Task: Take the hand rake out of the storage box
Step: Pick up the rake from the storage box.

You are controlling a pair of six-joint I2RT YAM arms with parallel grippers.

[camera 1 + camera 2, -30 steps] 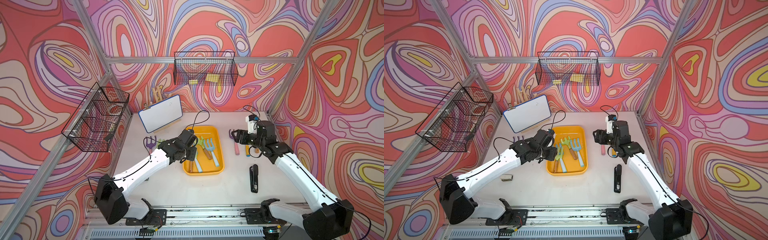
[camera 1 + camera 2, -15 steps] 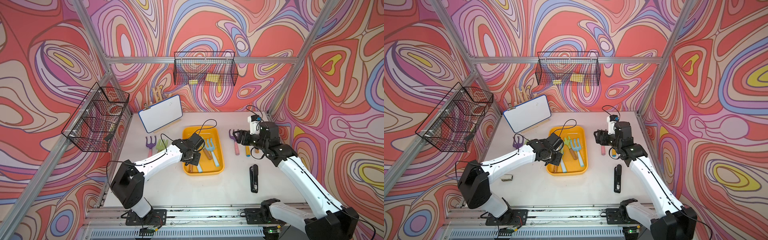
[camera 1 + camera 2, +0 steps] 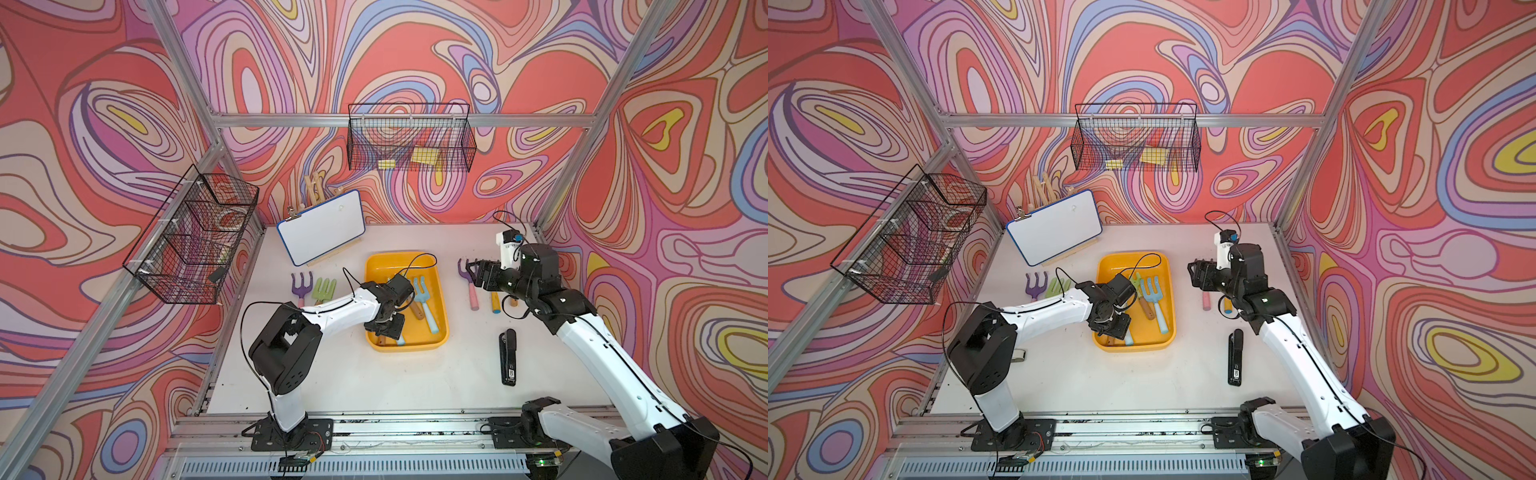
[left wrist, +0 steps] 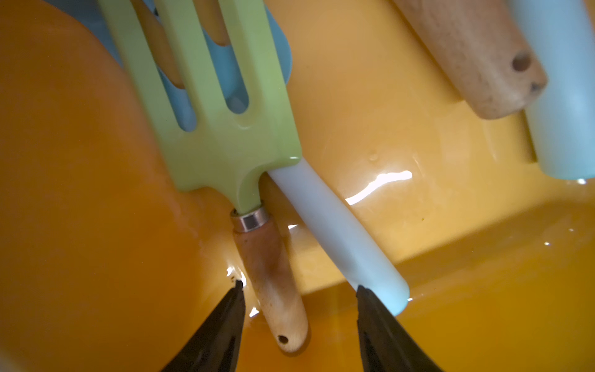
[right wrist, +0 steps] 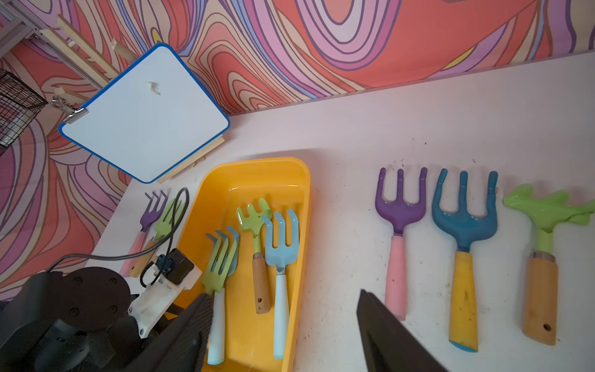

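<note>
The yellow storage box sits mid-table and holds several hand rakes. My left gripper is down in its near-left corner. In the left wrist view this gripper is open, its fingers either side of the wooden handle of a green hand rake. That rake lies on a blue one with a pale handle. A light blue rake lies further right in the box. My right gripper hangs open and empty, right of the box.
Purple, teal and green rakes lie on the table right of the box; two more lie left of it. A whiteboard stands behind, a black stapler lies near right, and wire baskets hang on the walls.
My left gripper has swung from the box's left rim down into its near-left corner and has opened wider. The right arm has barely shifted.
</note>
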